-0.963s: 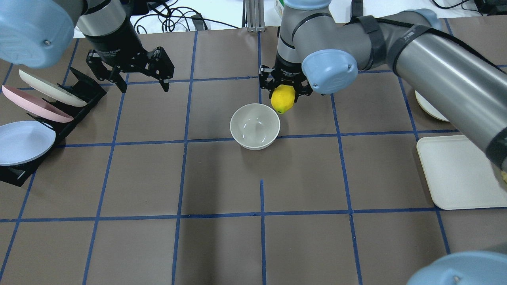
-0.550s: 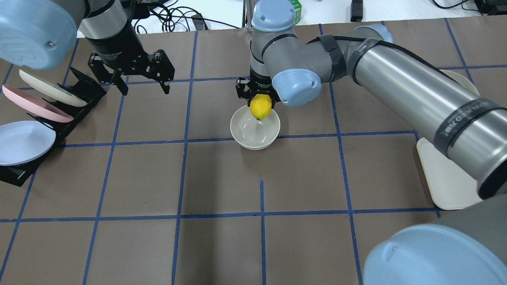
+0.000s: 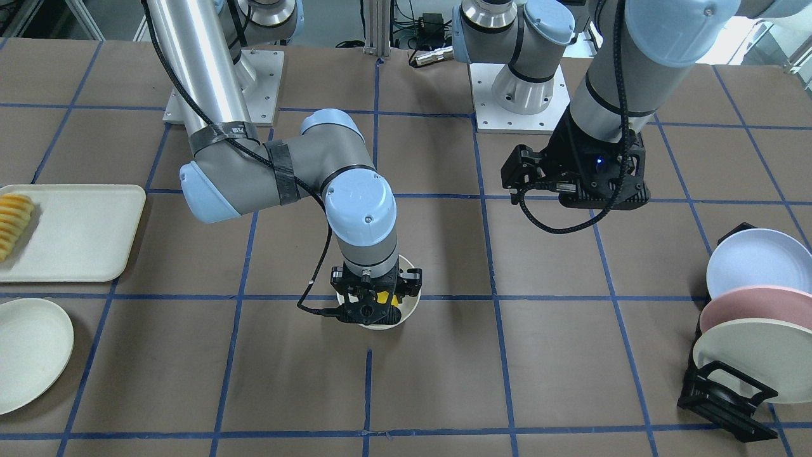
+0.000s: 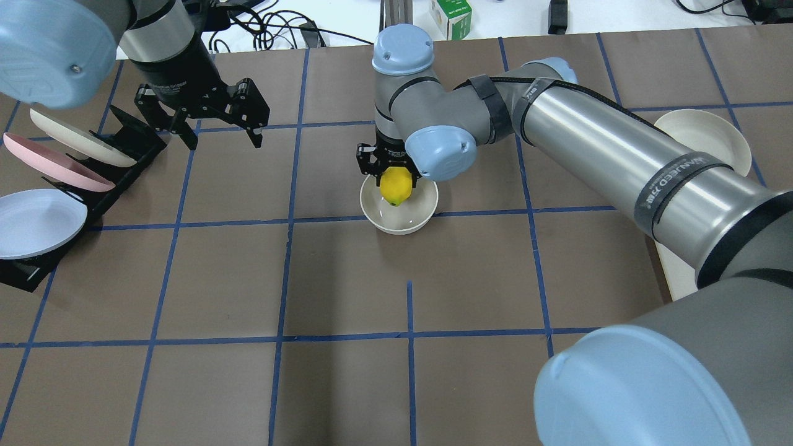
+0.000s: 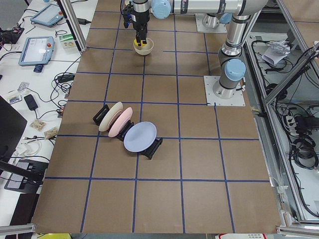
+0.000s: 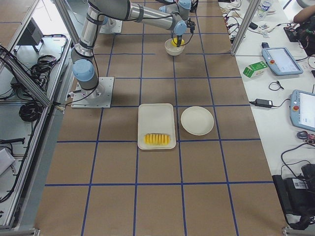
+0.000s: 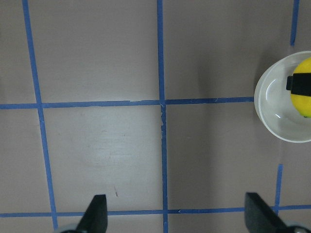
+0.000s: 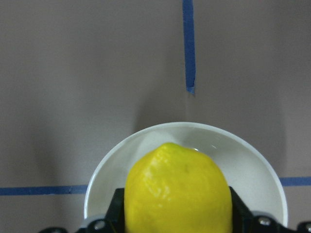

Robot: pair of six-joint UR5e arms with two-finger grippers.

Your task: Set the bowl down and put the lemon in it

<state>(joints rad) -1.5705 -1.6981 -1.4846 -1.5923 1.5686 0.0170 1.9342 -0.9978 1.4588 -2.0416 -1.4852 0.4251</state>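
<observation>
The off-white bowl (image 4: 404, 224) stands upright near the table's middle. My right gripper (image 4: 396, 181) is shut on the yellow lemon (image 4: 396, 188) and holds it over the bowl's far half, low near the rim. The right wrist view shows the lemon (image 8: 177, 194) between the fingers with the bowl (image 8: 252, 167) right beneath it. In the front view the gripper (image 3: 374, 303) hides most of the bowl (image 3: 409, 309). My left gripper (image 4: 224, 137) is open and empty, hanging above the table well to the bowl's left. Its wrist view shows the bowl (image 7: 272, 114) at the right edge.
A black rack (image 4: 133, 133) holding three plates stands at the left edge. A cream tray (image 3: 76, 235) with sliced orange-yellow food (image 3: 14, 223) and a flat plate (image 3: 28, 352) lie on my right side. A green carton (image 4: 451, 15) sits beyond the table's far edge.
My right gripper has carried the lemon left, from beside the bowl's right rim to over the bowl, and lower. The left gripper has barely moved.
</observation>
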